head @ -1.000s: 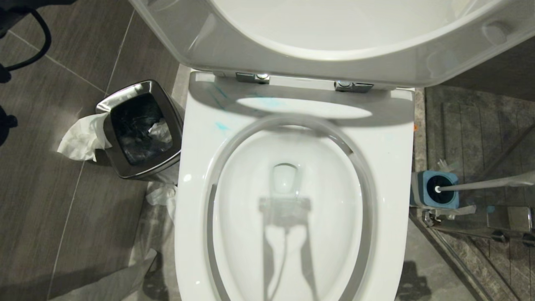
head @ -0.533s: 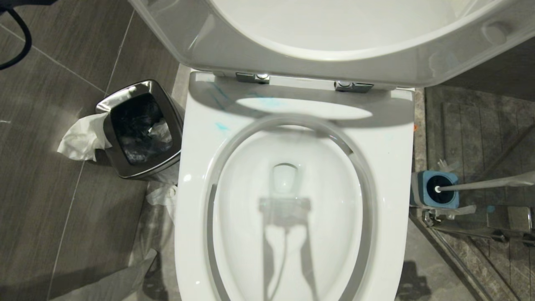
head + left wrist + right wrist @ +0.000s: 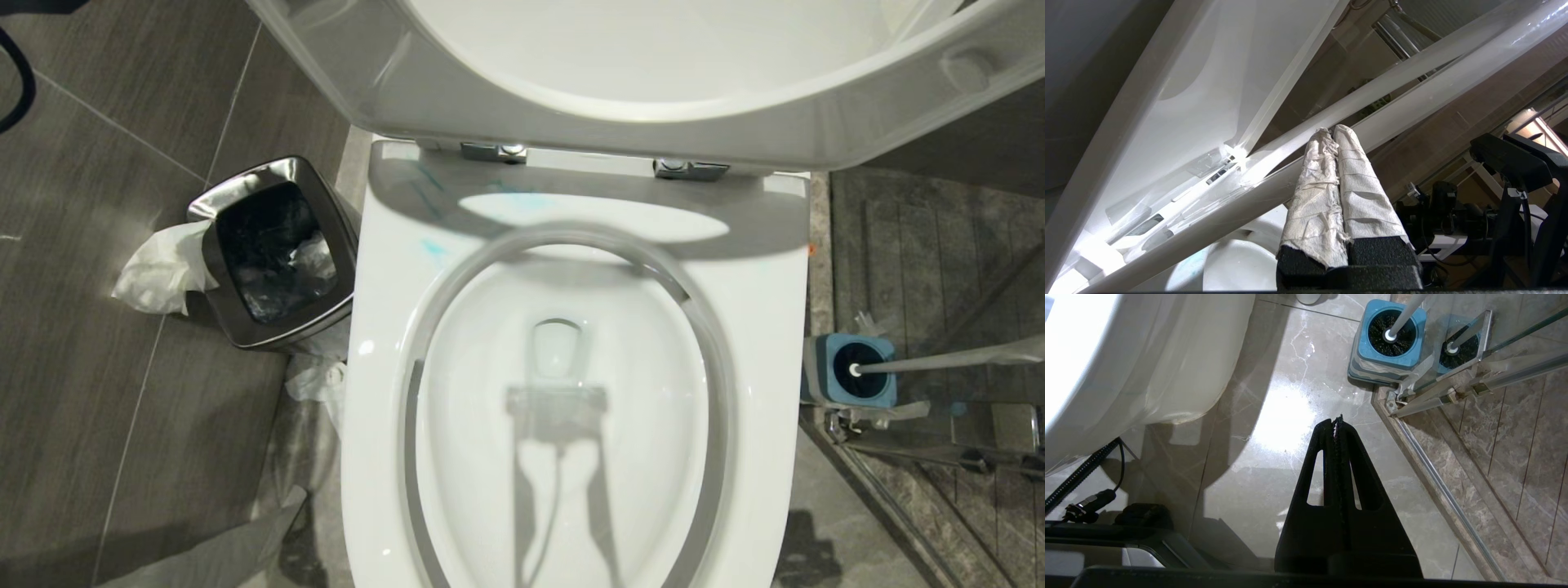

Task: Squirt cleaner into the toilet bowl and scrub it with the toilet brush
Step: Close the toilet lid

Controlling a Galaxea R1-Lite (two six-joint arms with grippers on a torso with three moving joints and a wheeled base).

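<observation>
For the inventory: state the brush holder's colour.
Blue, with a grey base: the brush holder shows best in the right wrist view.

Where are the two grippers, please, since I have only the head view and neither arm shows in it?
Observer: The left gripper is up beside the raised toilet seat. Its jaws are shut, wrapped in white paper and holding nothing.
Operator: Thank you. And where is the right one?
Observer: The right gripper hangs over the floor beside the toilet bowl. Its jaws are shut and empty, and it points toward the toilet brush, which stands in its blue holder.
</observation>
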